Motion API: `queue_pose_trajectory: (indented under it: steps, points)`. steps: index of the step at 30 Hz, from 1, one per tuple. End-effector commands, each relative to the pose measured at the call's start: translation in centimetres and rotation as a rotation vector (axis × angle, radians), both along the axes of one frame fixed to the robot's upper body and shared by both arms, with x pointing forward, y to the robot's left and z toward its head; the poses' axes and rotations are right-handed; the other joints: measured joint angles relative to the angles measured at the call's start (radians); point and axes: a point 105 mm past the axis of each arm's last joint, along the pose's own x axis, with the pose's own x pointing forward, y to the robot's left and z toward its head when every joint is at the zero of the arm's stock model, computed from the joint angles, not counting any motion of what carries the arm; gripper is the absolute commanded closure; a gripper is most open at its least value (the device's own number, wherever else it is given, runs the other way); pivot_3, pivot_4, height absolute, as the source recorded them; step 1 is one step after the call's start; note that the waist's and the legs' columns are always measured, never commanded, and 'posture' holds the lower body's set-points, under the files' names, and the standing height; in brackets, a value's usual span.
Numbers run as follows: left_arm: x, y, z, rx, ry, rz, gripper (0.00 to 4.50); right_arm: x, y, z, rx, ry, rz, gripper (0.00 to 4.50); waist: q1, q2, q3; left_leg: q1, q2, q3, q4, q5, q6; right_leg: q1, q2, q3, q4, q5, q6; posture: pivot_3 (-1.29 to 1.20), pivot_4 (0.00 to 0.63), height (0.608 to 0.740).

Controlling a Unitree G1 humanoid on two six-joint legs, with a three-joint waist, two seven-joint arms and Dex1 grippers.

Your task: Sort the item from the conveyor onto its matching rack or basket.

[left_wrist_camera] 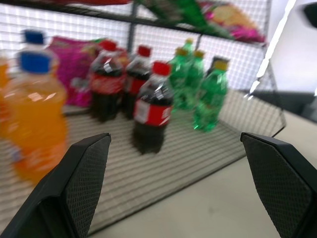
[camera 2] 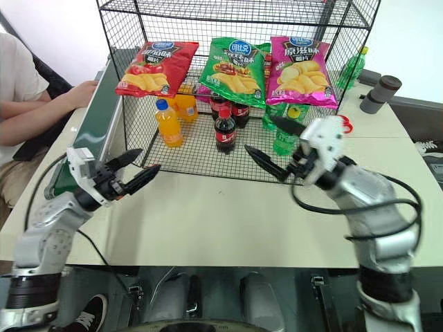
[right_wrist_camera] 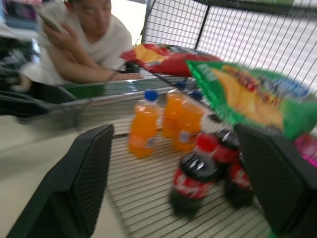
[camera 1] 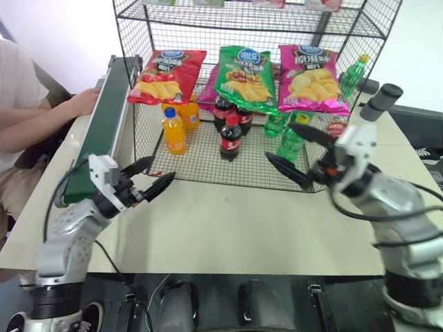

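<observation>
Left tool (camera 1: 149, 182): near left over table (camera 1: 228, 228), spread wide, empty. Right tool (camera 1: 299, 153): near right, spread wide, empty. Rack (camera 1: 208, 162): upper shelf holds red bag (camera 1: 166, 76), green bag (camera 1: 246, 77), magenta bag (camera 1: 311, 79); lower shelf, orange, cola and green bottles. Conveyor (camera 1: 104, 124): far left.

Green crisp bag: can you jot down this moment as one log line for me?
green crisp bag: on rack shelf between red bag and magenta bag | left gripper: open, empty | right gripper: open, empty | conveyor: no bag
</observation>
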Motion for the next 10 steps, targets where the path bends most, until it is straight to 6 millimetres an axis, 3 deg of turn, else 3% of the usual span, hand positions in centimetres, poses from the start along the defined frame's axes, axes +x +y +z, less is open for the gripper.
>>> queue_pose_trajectory:
  steps: [1,7,10]
  points:
    - [-0.6,2.0,1.0,0.053,0.000,0.031,0.00,-2.0,-1.8,-1.1,-0.026,0.085,0.049,0.46,0.000,0.000,0.000,0.000,0.000,0.000,0.000,0.000,0.000,0.000,0.000,0.000,0.000,0.000,0.000,0.00,0.150,0.740]
    - [-1.6,5.1,-0.4,0.167,0.050,0.057,0.00,-3.3,-7.0,-5.9,-0.164,0.221,-0.030,0.46,-0.003,0.000,0.000,0.001,-0.002,0.001,0.000,0.000,0.001,0.000,0.001,0.000,-0.001,0.000,0.000,0.00,0.150,0.740]
    - [-1.8,5.8,-0.9,0.196,0.043,0.048,0.00,-3.9,-7.3,-6.8,-0.207,0.226,-0.004,0.46,-0.001,0.000,0.000,0.001,-0.002,0.001,0.000,0.000,0.001,0.000,0.001,0.000,-0.001,-0.001,-0.001,0.00,0.150,0.740]
